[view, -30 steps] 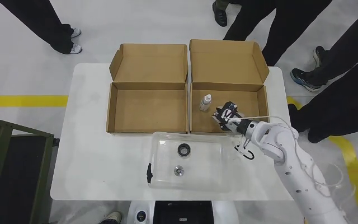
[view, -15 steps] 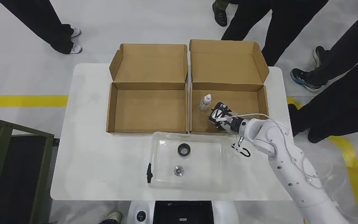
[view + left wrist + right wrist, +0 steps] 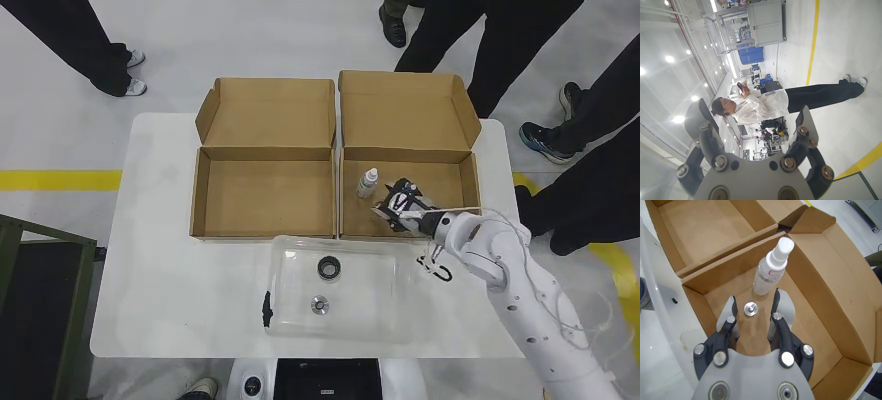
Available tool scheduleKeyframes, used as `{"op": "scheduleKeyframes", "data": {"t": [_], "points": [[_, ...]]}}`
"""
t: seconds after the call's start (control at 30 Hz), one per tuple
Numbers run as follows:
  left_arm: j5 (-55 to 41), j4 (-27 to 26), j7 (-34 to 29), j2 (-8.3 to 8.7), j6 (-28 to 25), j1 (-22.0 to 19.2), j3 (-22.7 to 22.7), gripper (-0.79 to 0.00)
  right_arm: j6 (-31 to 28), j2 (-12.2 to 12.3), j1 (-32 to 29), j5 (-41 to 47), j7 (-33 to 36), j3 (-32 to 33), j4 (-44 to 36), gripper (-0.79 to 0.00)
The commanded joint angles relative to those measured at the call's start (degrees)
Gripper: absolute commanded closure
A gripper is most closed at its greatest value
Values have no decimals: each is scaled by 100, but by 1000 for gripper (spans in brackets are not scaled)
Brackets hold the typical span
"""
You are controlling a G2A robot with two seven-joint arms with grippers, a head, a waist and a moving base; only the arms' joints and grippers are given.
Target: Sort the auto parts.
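My right gripper [image 3: 754, 298] [image 3: 396, 205] hangs open over the floor of the right cardboard box [image 3: 455, 185] [image 3: 838, 306]. A small silver round part [image 3: 751, 308] lies on the box floor between and below its fingers, untouched. A clear spray bottle [image 3: 772, 270] [image 3: 367, 182] with a white cap stands upright just beyond it. In the clear plastic tray [image 3: 290, 255] lie a black ring part [image 3: 329, 268] and a silver round part [image 3: 320, 305]. My left gripper [image 3: 753, 111] is open, pointing into the room with nothing in it.
The left cardboard box [image 3: 262, 195] [image 3: 702, 224] stands beside the right one, with nothing in it. A small black piece [image 3: 266, 308] lies on the white table [image 3: 160, 260] by the tray's left edge. Several people stand around the table's far side.
The right gripper dipped toward the near left part of the right box, then drew back slightly; it now stands open with the silver part lying on the box floor.
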Motion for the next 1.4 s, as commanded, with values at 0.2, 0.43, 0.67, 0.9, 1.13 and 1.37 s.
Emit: {"op": "scheduleKeyframes", "data": {"t": [0.2, 0.43, 0.67, 0.9, 1.13, 1.37], "points": [[0, 0, 0, 0, 0, 0, 0, -785, -169, 98, -739, 448, -111, 524, -1071, -376], [0, 0, 0, 0, 0, 0, 0, -785, -437, 164, -1322, 656, -39, 752, -2005, -406], [0, 0, 0, 0, 0, 0, 0, -785, -726, 188, -1654, 629, 29, 499, -2573, -446], [0, 0, 0, 0, 0, 0, 0, -785, -846, 163, -1698, 334, 21, -113, -2453, -440], [0, 0, 0, 0, 0, 0, 0, -785, -884, 126, -1516, -101, -132, -549, -2148, -437], [0, 0, 0, 0, 0, 0, 0, -785, -753, 58, -1221, -312, -297, -933, -1775, -440]]}}
